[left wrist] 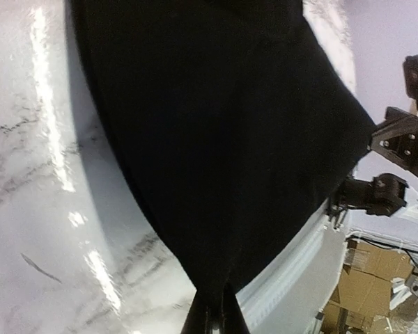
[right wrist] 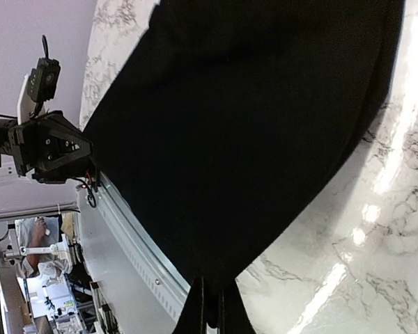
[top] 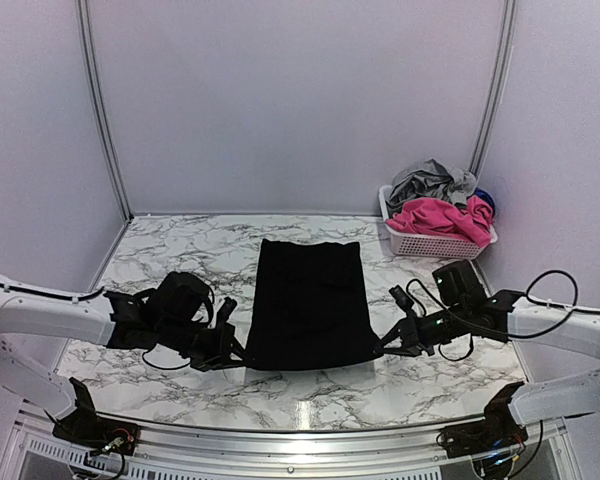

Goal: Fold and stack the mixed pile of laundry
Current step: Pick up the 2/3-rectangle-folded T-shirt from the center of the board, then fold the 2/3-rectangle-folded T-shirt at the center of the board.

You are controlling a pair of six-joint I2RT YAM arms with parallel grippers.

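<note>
A large black cloth (top: 308, 303) lies spread flat on the marble table, long side running away from me. My left gripper (top: 242, 354) is shut on its near left corner, and the cloth (left wrist: 223, 139) fans out from the pinched tips (left wrist: 214, 313) in the left wrist view. My right gripper (top: 384, 344) is shut on the near right corner; the cloth (right wrist: 244, 132) narrows to a point between its fingers (right wrist: 210, 306). The rest of the laundry pile sits in the basket: a grey garment (top: 430, 182), a bright pink piece (top: 440, 217) and a dark blue piece (top: 485, 199).
The white lattice basket (top: 426, 243) stands at the back right corner by the wall. The table's metal front rail (top: 310, 432) runs on the near side of both grippers. Pale walls close the table on three sides.
</note>
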